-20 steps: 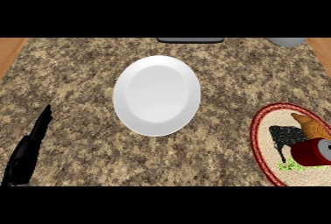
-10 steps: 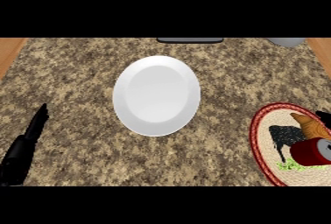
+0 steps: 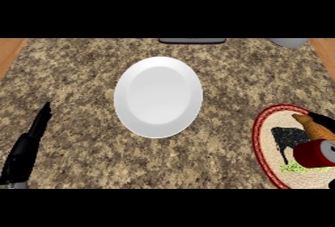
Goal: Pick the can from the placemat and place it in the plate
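Note:
A red can (image 3: 317, 153) with a grey end sits on the round woven placemat (image 3: 270, 146) at the right edge of the head view; the mat has a red rim and a dark rooster picture. The white plate (image 3: 158, 96) lies on the counter's middle, to the left of the mat, with nothing on it. My left hand (image 3: 27, 146) shows at the lower left, fingers straight and pointing up, far from both plate and can, holding nothing. My right hand shows at the right edge, by the can.
A dark flat object (image 3: 192, 41) lies at the counter's far edge, and a grey rounded object (image 3: 288, 42) sits at the far right. Wooden strips (image 3: 9, 49) border the speckled stone counter on both sides.
The left hand has swayed slightly at the lower left. The can, the placemat and the plate have stayed where they were.

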Robot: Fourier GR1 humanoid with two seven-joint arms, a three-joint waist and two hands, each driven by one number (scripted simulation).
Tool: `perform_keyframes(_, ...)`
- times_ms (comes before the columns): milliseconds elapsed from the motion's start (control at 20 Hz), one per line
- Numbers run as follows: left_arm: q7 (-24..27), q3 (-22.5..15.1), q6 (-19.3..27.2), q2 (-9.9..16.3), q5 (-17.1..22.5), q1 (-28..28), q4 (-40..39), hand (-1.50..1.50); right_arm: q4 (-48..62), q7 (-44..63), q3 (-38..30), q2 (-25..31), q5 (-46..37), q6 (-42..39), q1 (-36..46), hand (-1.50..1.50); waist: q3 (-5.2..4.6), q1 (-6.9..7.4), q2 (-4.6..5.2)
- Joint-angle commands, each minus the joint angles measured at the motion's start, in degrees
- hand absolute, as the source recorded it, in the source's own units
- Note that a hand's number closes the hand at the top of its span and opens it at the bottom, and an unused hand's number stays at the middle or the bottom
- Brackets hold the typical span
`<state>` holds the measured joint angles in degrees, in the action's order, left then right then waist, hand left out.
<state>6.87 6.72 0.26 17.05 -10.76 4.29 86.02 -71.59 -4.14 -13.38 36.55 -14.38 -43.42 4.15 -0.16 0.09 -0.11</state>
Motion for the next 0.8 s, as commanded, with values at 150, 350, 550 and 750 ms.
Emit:
perform_keyframes(150, 1.17, -0.72, 0.40, -2.11, -2.27, 1.56, 0.71, 0.00, -0.03, -1.69, 0.37, -6.04, -1.21, 3.11, 1.01, 1.50, 0.16, 0.11, 0.08)
perform_keyframes(350, 0.08, 0.19, 0.11, -1.88, -3.06, 0.07, 0.48, 0.00, 5.28, -9.99, 0.48, -3.47, -5.96, 4.44, 0.85, 1.50, 0.18, 0.13, 0.13)
perform_keyframes(550, -0.20, 0.47, -1.19, -1.96, -1.36, 0.79, 2.04, 0.00, -1.23, 3.00, 2.18, -9.17, -12.22, 16.00, -0.39, 1.50, 0.15, 0.36, 0.08)
perform_keyframes(750, -0.51, 1.48, -1.63, -0.52, -1.19, 0.58, 1.74, 0.00, -7.62, 19.28, 3.21, -10.13, -23.34, 27.18, -1.26, 1.50, -0.13, 0.26, 0.03)
